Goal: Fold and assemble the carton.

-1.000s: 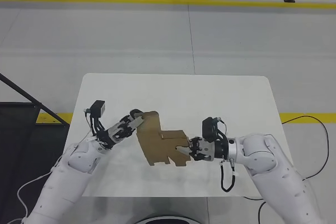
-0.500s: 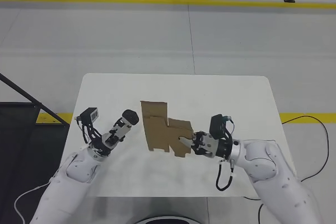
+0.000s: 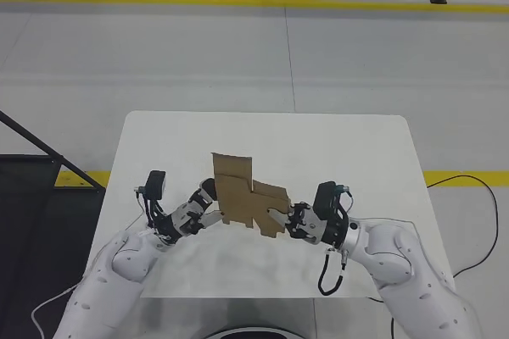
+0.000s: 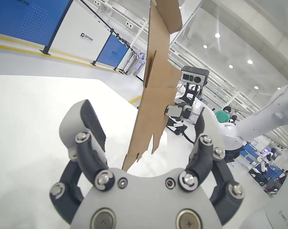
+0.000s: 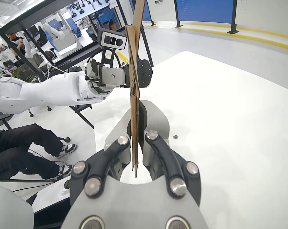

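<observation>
Right gripper (image 5: 135,120) was clamped tight on the flattened brown carton (image 3: 242,199) at its near right edge, holding the sheet over the middle of the white table (image 3: 348,152). Left gripper (image 4: 146,117) stood wide, one finger on each side of the carton's left edge (no contact that I could make out). By my judgement the step in hand was getting a second hold. Next, the left jaws would need to close squarely on that panel without creasing it.
</observation>
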Controlling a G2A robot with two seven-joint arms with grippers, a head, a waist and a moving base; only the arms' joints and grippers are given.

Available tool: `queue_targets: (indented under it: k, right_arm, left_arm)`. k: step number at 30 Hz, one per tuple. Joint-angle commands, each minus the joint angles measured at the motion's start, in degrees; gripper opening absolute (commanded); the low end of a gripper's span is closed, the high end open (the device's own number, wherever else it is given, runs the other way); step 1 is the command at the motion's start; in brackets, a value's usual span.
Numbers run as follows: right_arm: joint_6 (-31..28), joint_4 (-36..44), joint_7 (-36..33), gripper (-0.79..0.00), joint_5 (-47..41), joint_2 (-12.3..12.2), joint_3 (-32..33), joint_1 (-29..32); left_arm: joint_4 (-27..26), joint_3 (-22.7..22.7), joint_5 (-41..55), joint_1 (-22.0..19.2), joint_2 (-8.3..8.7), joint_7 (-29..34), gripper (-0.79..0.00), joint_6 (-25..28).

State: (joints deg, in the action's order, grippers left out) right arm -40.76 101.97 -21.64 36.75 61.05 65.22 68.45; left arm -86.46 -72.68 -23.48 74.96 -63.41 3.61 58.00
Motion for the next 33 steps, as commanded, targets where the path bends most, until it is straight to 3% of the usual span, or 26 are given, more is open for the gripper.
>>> queue_targets:
  k: [1, 18, 33]
  right_arm:
    - [-0.5, -0.2, -0.5, -0.785, -0.5, 0.0, 0.1, -0.2]
    - [-1.0, -0.3, -0.6, -0.785, 0.7, 0.0, -0.5, -1.1]
    - [-1.1, -0.1, -3.0, -0.785, 0.0, 0.0, -0.9, -2.0]
  left_arm:
    - [-0.7, 0.1, -3.2, -0.2, 0.25, -0.8, 0.0, 0.0]
    - [-1.3, 0.5, -4.6, 0.1, 0.4, -0.7, 0.0, 0.0]
    - [0.4, 2.0, -12.6, -1.9, 0.41, -5.0, 0.0, 0.0]
